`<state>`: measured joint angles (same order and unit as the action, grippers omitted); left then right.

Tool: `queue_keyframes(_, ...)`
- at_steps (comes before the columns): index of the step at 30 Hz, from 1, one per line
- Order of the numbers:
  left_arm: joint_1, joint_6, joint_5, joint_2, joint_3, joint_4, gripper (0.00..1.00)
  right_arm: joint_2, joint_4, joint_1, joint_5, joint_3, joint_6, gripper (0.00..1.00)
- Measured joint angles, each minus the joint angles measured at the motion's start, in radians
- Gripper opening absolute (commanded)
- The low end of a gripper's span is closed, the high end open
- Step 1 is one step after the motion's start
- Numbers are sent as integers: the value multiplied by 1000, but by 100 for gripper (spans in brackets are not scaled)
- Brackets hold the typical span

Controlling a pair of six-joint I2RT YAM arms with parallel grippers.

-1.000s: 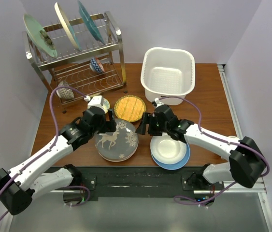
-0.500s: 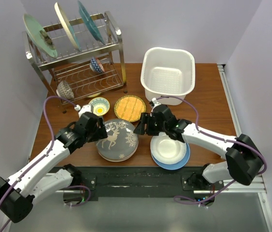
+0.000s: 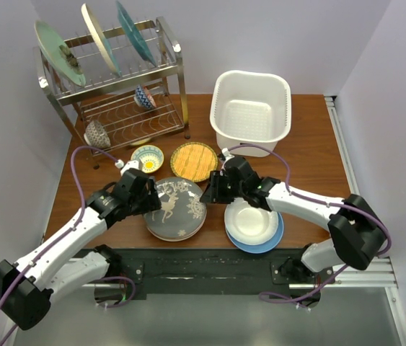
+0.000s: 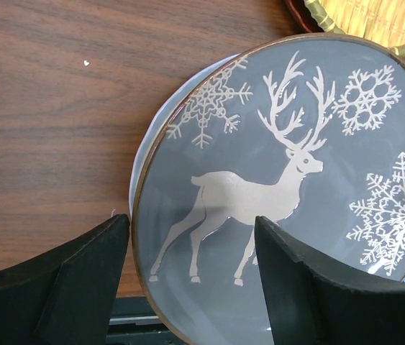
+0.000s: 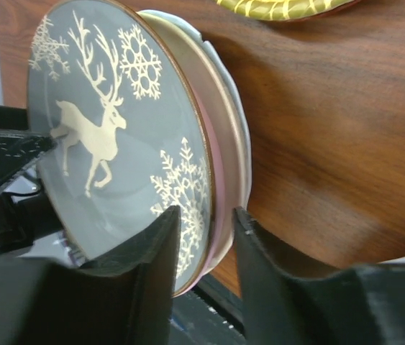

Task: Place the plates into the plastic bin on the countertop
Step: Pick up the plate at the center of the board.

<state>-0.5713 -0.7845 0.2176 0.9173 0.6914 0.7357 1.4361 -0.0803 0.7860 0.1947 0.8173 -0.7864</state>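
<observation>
Flanking one reindeer plate [image 3: 177, 210]: two hands [image 3: 156, 205] [image 3: 208, 195]

the reindeer plate [image 3: 176, 207] lies on top of a stack at the near middle of the table [image 3: 311, 158]. just behind it sits the woven-look plate [image 3: 194, 160], with a small bowl [image 3: 148, 157] to its left. right of the stack lie two nested plates [image 3: 252, 223]. the plastic bin [image 3: 253, 73] stands behind those. the dish rack [image 3: 182, 94] stands far left, with upright plates [image 3: 100, 37] on its upper tier.

Grey reindeer plate [image 3: 176, 207] flat atop plate stack [image 5: 225, 122].
</observation>
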Motion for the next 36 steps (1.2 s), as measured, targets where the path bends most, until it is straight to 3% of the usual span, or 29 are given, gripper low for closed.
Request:
queue_keyframes(1,0,0,-2,0,0,-2,73,1,1,0,8,2,0,17)
queue_keyframes(4,0,5,-1,1,0,-2,73,7,10,1,21,6,4,0)
queue_keyframes(15,8,19,-1,-7,0,7,71,11,21,0,32,6,9,0)
queue_keyframes(24,8,21,-6,-64,4,-2,70,-98,-34,11,8,10,28,0)
queue_keyframes(36,7,46,-123,-28,3,-157,67,-162,-100,13,-11,11,30,0)
